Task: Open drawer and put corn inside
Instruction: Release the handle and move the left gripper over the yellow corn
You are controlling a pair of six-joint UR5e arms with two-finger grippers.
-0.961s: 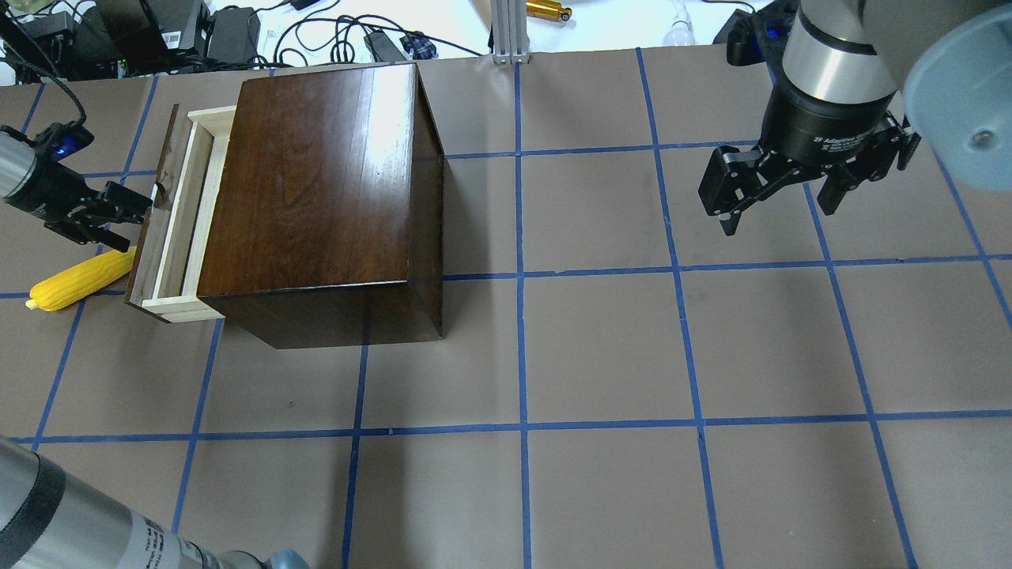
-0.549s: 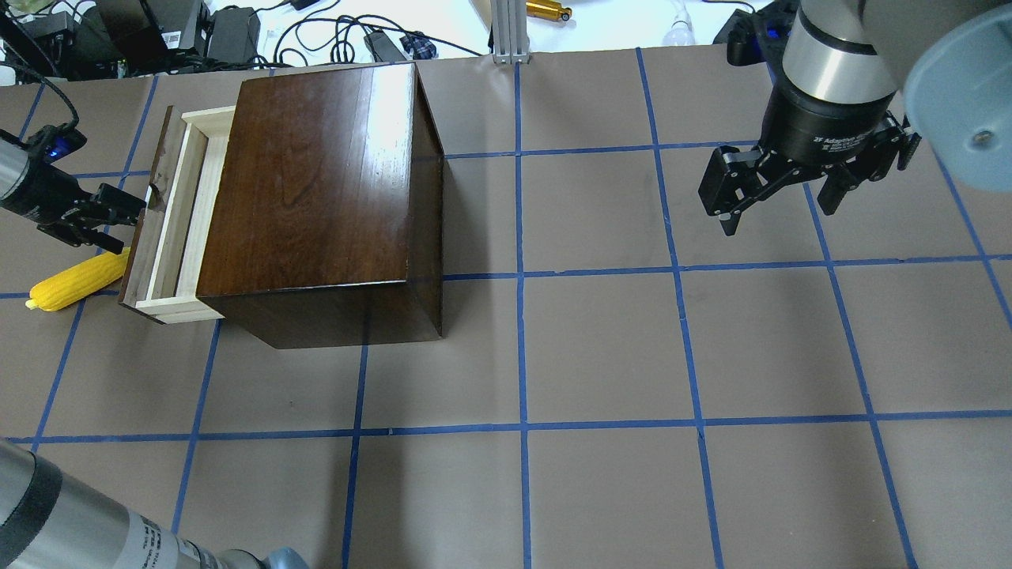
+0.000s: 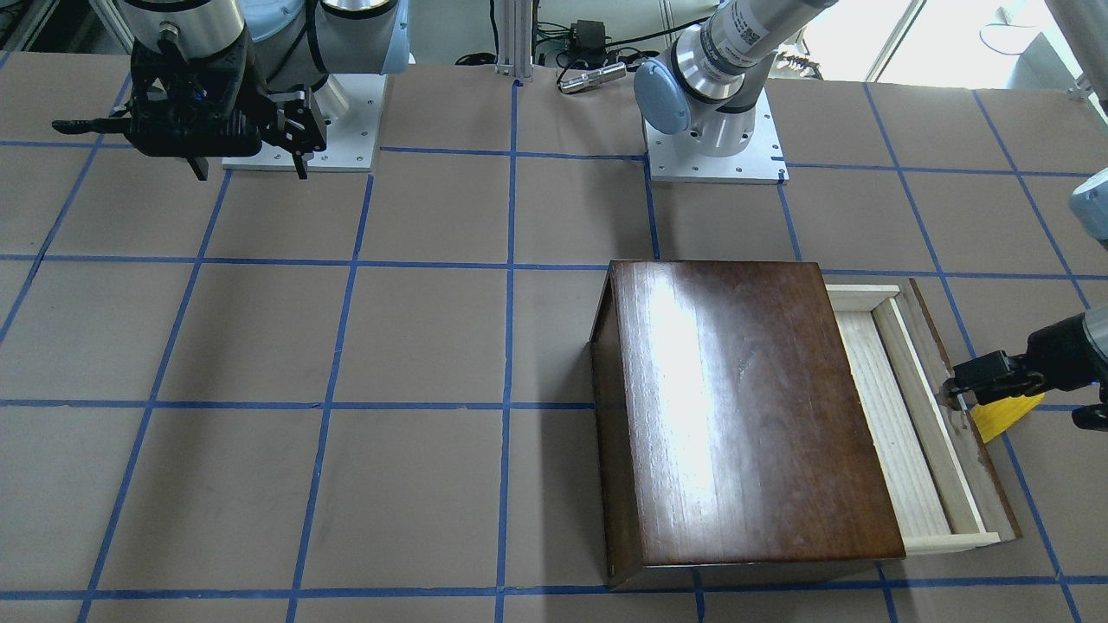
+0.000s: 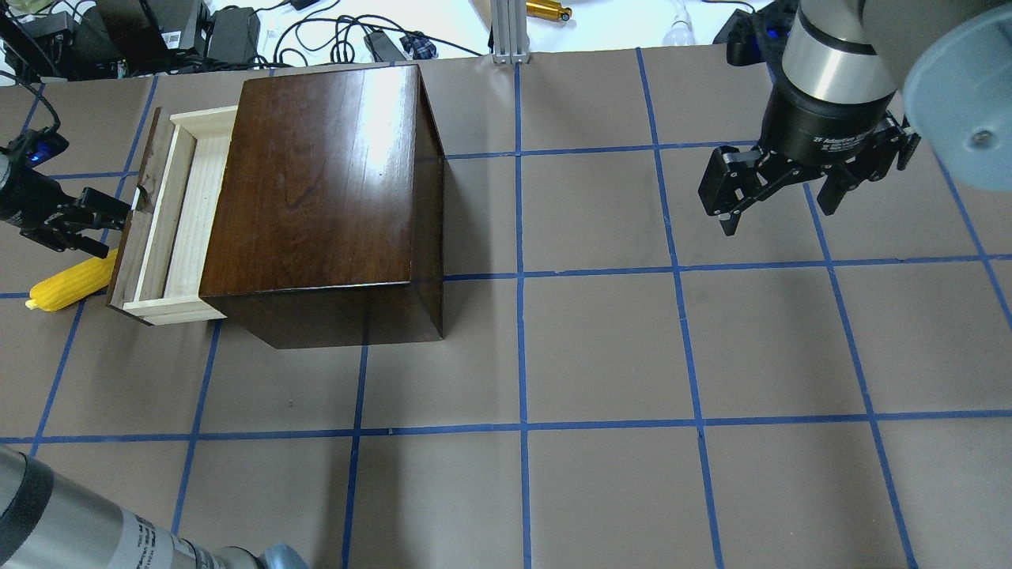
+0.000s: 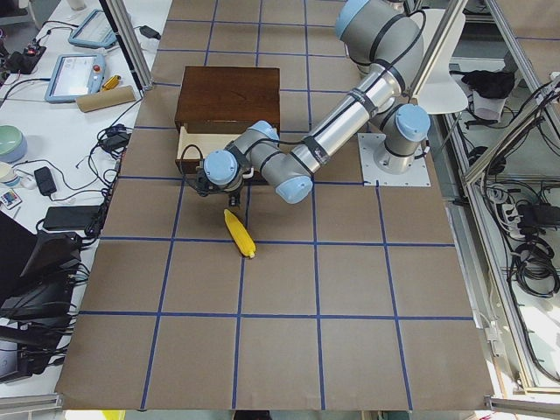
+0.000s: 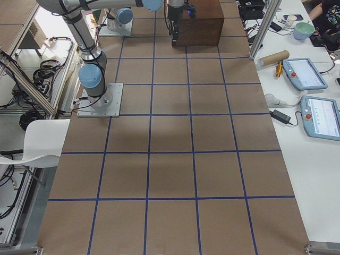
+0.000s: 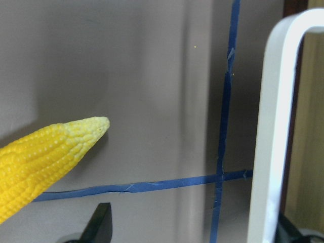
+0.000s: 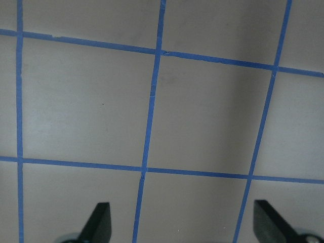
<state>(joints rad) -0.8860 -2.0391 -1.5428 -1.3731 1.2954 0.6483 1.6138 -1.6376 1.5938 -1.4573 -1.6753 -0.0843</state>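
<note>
The drawer [image 4: 194,207] stands partly pulled out of the glossy dark-brown box [image 4: 316,174], on the robot's left side. It is a long, shallow tray of pale raw wood with a dark brown front panel and a white handle [image 7: 273,126] on that panel.

The left hand [image 4: 115,231] sits at the panel with its 2 fingers spread. 1 finger is at the handle and the other is out over the corn [image 4: 69,286].

The corn is bright yellow, with ridged kernels and a paler pointed tip. It lies on the surface [image 4: 601,348] just outside the drawer, narrow end toward the panel and thick end away. In the overhead view the panel hides that tip.

The right hand [image 4: 779,220] hangs spread above the surface, well apart from the box.
</note>
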